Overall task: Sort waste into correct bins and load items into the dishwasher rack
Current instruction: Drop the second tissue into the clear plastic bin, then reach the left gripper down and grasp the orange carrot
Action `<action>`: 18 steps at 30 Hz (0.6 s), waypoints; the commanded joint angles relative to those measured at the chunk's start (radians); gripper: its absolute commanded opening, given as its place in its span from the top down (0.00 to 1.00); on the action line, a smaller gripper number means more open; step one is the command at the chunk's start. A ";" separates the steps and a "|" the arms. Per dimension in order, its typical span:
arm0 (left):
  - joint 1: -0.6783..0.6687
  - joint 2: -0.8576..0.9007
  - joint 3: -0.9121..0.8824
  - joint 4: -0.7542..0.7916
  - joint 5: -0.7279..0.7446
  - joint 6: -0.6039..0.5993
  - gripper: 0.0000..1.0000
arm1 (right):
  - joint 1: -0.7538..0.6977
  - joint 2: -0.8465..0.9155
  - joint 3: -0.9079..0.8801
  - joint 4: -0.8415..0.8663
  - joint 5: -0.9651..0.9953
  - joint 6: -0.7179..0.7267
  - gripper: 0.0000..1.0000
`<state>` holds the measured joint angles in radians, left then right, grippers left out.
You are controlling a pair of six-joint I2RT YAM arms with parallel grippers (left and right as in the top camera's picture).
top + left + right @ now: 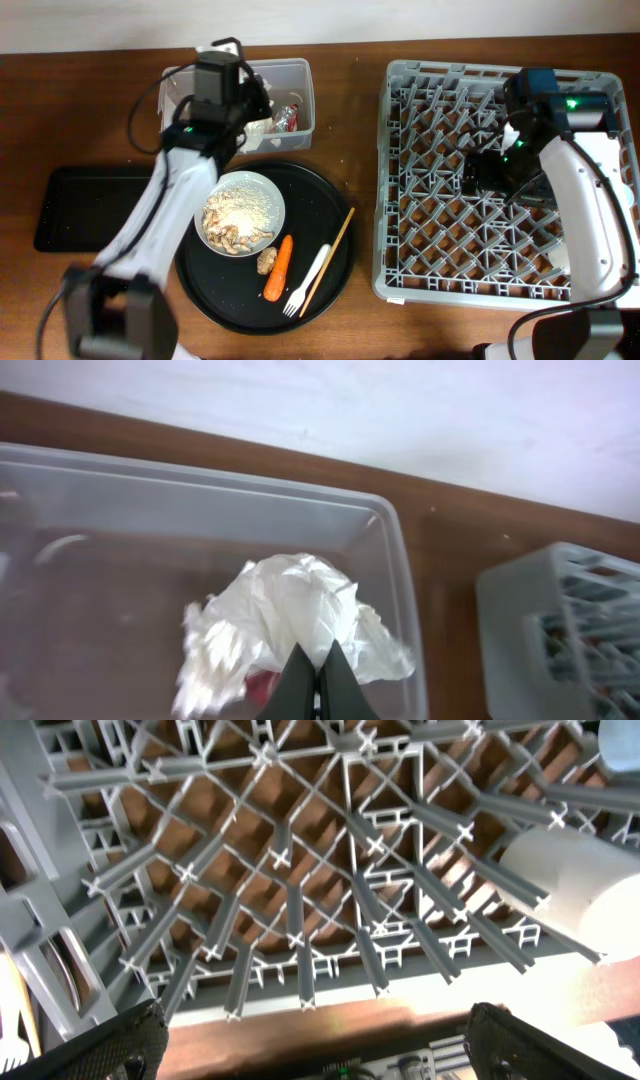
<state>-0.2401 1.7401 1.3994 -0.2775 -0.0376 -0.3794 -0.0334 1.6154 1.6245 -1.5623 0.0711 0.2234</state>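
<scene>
Large square grey plastic dishwasher rack (430, 250), right, with a white cup (590, 890) among its pegs. The right gripper (320, 1055) hangs over it, fingers spread.

Large round black tray (325, 215) carries:
- a white round plate (279, 203) of pale rice-like scraps (240, 207)
- an orange carrot (279, 268), long axis near–far
- a white plastic fork (306, 283), tines near
- a thin wooden chopstick (328, 262)

Clear rectangular plastic tub (306, 90), far left, contains crumpled white tissue (290, 620) and a red-and-silver wrapper (285, 118). The left gripper (318, 680) has its fingers pressed together at the tissue.
</scene>
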 commanded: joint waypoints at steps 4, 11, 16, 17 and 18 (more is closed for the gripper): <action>-0.002 0.167 -0.001 0.075 0.054 0.040 0.44 | -0.007 -0.010 0.001 0.002 0.016 -0.006 0.02; -0.003 -0.059 0.105 -0.417 0.054 0.142 0.01 | -0.007 -0.010 0.001 0.005 0.016 -0.006 0.02; -0.016 -0.132 0.099 -0.919 0.137 0.142 0.01 | -0.007 -0.010 0.001 0.002 0.016 -0.006 0.02; -0.031 -0.132 0.079 -0.970 0.136 0.142 0.01 | -0.007 -0.010 0.001 0.001 0.016 -0.006 0.02; -0.048 -0.132 0.060 -0.995 0.139 0.142 0.01 | -0.007 -0.010 0.001 -0.001 0.016 -0.006 0.02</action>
<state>-0.2493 1.5986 1.5028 -1.1973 0.0608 -0.2527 -0.0334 1.6154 1.6245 -1.5608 0.0711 0.2237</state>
